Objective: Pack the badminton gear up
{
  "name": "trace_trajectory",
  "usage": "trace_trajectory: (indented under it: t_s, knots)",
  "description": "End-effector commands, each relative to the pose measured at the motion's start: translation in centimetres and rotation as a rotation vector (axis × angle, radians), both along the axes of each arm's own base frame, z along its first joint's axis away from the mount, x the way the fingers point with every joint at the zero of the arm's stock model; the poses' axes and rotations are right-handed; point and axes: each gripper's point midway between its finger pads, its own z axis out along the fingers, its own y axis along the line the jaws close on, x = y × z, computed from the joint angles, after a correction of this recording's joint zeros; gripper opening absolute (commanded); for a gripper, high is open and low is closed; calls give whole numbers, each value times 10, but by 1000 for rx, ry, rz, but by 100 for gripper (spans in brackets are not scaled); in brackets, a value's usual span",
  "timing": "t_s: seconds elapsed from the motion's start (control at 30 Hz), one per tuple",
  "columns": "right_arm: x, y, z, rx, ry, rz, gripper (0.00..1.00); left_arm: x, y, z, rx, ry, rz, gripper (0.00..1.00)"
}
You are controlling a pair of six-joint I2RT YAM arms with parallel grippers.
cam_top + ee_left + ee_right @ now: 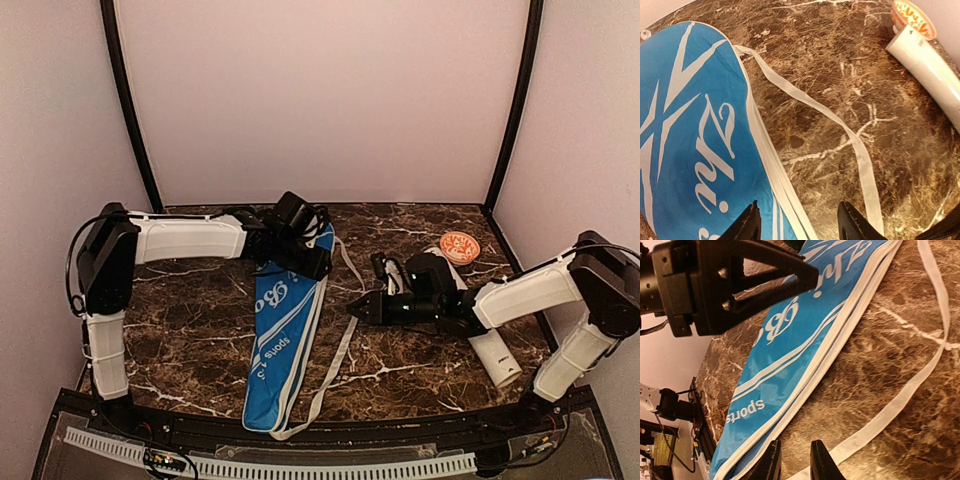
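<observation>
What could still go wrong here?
The loose white strap lies near the right gripper and might snag it. The white tube lies under that arm; a sweep could roll it off the table. The left gripper hangs close by over the blue bag, so the two could bump.

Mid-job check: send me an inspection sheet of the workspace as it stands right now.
surface: brown marble-pattern table.
job's things: blue racket bag lies flat at centre, its white strap loose on its right; white tube lies under the right arm; rackets and shuttlecocks: nothing seen.
clutter: small orange-patterned cup at the far right, near the tube's far end.
grippers: left claw open, over the bag's edge; right claw fingers nearly together, low by the bag's edge, grip cannot be told.
cables: black cable loops beside the left arm.
surroundings: pale walls, black frame posts.
</observation>
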Motion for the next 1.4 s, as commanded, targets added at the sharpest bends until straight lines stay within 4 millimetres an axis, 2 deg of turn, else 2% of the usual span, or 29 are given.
trace_trajectory:
  t_s: [0.0, 0.13, 0.33, 0.57, 0.67, 0.83, 0.97, 1.07, 1.17, 1.23, 1.37]
  knots:
    - [29, -18, -6, -126, -63, -71, 22, 12, 9, -30, 138, 15, 41, 55]
    - [43, -18, -13, -163, -57, -92, 22, 22, 5, -46, 173, 14, 54, 55]
    - [54, -14, -16, -165, -50, -96, 22, 28, 6, -74, 246, 46, 63, 55]
    - [63, -16, -24, -188, -43, -102, 24, 13, -2, -95, 219, 120, 14, 53]
    - [70, -13, -27, -200, -46, -103, 24, 8, 4, -106, 243, 140, 14, 43]
    - [81, 0, -31, -196, -47, -92, 25, -8, 9, -124, 285, 186, -5, 40]
    - [87, 4, -37, -202, -40, -99, 25, -24, 17, -137, 331, 217, -9, 27]
    - [90, 3, -42, -221, -38, -110, 25, -31, 17, -142, 344, 227, -21, 24]
    - [95, 4, -46, -237, -43, -116, 26, -34, 21, -143, 347, 232, -15, 10]
    - [99, 4, -50, -248, -43, -122, 26, -36, 20, -136, 320, 226, -16, 1]
    - [109, 7, -56, -261, -45, -130, 27, -43, 18, -108, 251, 207, -28, 0]
